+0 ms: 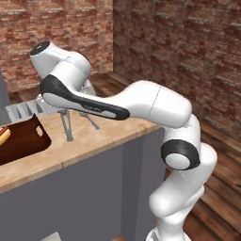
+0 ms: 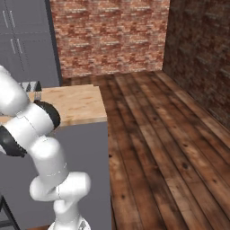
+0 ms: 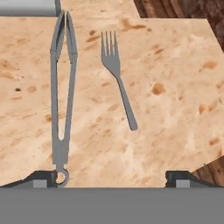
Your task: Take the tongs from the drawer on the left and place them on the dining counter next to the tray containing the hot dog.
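White arm (image 1: 141, 101) bent low, reaching left; fingers (image 3: 43, 178) spread wide apart, holding nothing.

Slim grey metal tongs (image 3: 61, 87) lying flat on the light wood dining counter (image 3: 175, 109), two thin arms nearly closed, joined end with small ring toward the bottom of the hand view. Dark brown shallow tray (image 1: 21, 141) with cut-out hand slot resting near the tongs, reddish hot dog (image 1: 4, 135) inside at its edge
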Controlling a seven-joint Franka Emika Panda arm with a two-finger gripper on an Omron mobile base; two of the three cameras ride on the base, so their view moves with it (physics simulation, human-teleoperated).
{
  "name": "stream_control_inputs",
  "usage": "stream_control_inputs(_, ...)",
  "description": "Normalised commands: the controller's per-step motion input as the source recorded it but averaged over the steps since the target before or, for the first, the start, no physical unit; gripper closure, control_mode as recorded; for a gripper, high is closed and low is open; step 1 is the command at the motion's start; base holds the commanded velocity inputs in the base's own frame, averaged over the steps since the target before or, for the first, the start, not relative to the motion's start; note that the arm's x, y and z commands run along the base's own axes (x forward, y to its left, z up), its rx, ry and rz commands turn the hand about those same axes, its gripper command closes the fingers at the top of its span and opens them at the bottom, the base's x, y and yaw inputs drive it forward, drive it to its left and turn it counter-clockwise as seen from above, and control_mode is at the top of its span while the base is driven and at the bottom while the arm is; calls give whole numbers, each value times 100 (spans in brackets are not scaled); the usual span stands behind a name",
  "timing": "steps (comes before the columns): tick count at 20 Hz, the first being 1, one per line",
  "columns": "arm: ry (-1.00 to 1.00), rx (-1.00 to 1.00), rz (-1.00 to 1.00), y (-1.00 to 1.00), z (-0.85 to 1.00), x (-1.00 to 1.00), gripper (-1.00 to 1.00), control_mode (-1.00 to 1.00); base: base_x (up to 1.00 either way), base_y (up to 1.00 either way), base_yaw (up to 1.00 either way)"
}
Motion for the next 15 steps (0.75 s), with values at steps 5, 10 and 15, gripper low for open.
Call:
stream_control_inputs(5,-28,9,3,-100,14,-100,-100,-100,0,0,0)
stream_control_inputs(10,-1,13,0,-100,-41,-100,-100,-100,0,0,0)
stream_control_inputs(15,0,12,-2,-100,-66,-100,-100,-100,0,0,0)
